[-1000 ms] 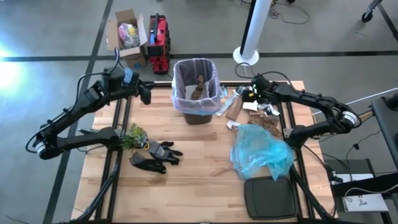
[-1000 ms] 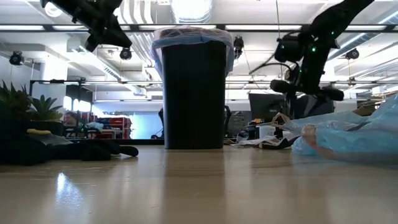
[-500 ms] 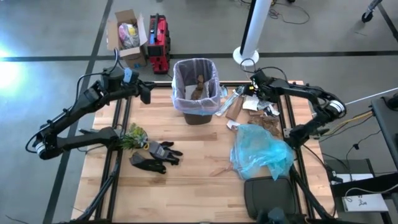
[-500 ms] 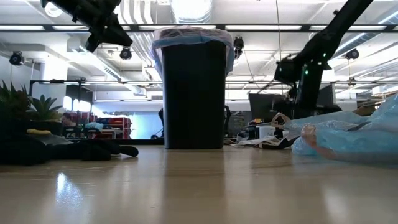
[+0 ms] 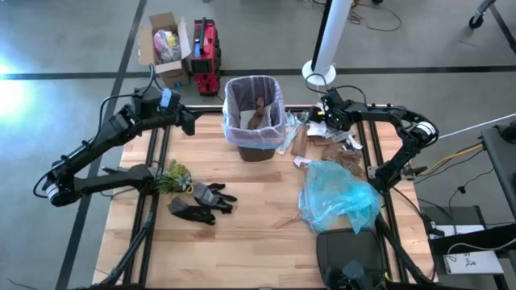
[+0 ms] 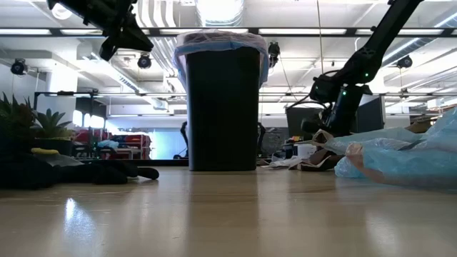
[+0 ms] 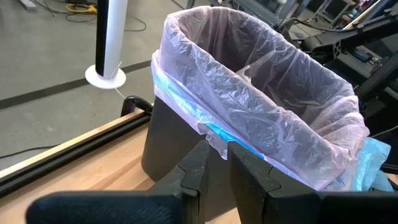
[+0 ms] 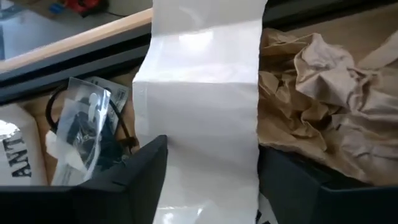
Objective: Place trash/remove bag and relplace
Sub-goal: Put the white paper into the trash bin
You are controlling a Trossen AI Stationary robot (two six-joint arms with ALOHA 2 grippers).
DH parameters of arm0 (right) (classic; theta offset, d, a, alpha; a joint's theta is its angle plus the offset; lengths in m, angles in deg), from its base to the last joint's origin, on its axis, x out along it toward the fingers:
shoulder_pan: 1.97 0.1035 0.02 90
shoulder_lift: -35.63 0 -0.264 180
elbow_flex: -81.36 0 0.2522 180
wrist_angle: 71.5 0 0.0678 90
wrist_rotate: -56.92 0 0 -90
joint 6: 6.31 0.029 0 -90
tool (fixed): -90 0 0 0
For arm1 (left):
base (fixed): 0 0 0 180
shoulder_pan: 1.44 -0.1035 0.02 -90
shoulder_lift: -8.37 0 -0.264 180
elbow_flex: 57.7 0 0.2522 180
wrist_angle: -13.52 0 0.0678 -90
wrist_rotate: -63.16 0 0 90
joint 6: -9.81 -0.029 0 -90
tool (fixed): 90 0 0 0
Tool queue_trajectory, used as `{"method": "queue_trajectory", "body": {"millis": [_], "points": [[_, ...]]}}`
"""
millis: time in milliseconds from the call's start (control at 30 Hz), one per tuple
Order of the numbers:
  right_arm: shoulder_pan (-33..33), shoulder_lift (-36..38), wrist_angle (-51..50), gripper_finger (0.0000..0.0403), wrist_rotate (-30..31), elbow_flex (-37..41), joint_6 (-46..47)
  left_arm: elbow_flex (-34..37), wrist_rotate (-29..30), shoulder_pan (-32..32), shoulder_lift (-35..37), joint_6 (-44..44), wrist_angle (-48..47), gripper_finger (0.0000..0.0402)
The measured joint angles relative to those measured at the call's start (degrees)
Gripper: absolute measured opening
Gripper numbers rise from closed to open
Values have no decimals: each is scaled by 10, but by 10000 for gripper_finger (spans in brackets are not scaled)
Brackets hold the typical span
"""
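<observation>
The black bin (image 5: 258, 151) stands at the table's far middle, lined with the pale pink bag (image 7: 261, 112), whose rim folds over the bin's edge. Brown paper (image 5: 258, 111) lies inside. More trash (image 5: 313, 138) is piled to the bin's right: a white sheet (image 8: 199, 106), crumpled brown paper (image 8: 323, 106) and a wrapper (image 8: 87, 130). My right gripper (image 8: 211, 152) is low over this pile, open, a finger on each side of the white sheet. My left gripper (image 5: 190, 122) hangs shut in the air left of the bin, holding nothing. My right gripper slants down onto the trash pile from the table's right. Its fingers (image 8: 130, 180) flank the white sheet's lower part (image 8: 205, 180), which lies on the pile. I cannot tell whether they touch it.
A light blue plastic bag (image 5: 339, 197) lies heaped at the right. Black gloves (image 5: 201, 201) and a small plant (image 5: 171, 176) sit at the near left. A dark flat lid (image 5: 351, 254) rests at the near right edge. A white pole (image 5: 322, 48) stands beyond the far edge.
My right gripper has swung toward the bin and sunk onto the trash pile, tipping steeper downward. The bin, the bag and the trash have stayed where they were.
</observation>
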Motion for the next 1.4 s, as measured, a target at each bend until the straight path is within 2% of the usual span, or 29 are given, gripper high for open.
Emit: {"method": "queue_trajectory", "body": {"millis": [133,400,600,800,1000,1133,1267,1400], "points": [[0,15,-2,158,-4,0,-27,0,0,0,-2,0,1,43],[8,82,-18,11,-27,0,-105,0,4,0,-16,0,11,43],[9,147,-95,2,-36,0,-136,0,-1,0,-31,0,29,43],[39,268,-176,1,-78,0,-147,0,-21,0,-36,1,42,43],[78,422,-193,0,-83,-5,-106,0,-60,0,-35,7,107,43],[113,490,-184,0,-71,-31,-66,-2,-72,0,-35,33,148,43],[164,506,-177,0,-42,-78,-52,-7,-124,0,-35,60,244,43],[226,474,-136,0,2,-131,-63,-10,-141,0,-35,83,311,43]]}}
